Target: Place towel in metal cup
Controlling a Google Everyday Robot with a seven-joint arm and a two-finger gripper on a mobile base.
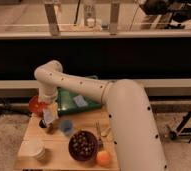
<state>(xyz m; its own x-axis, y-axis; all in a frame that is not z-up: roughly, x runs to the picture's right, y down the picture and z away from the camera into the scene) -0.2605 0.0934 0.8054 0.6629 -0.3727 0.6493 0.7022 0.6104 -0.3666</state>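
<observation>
near me on the wooden table [25, 161] stood a white bowl [34, 149], an orange [103, 158] and a dark bowl [83, 145]. farther, my gripper [49, 120] hung over the table's left part, the pale towel [50, 114] at it; whether it gripped, i could not tell. behind lay a red bowl [36, 105].

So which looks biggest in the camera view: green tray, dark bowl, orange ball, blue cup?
Green tray, then dark bowl. Orange ball and blue cup look about alike, so no ranking there. The gripper hangs over the table, close beside the blue cup.
</observation>
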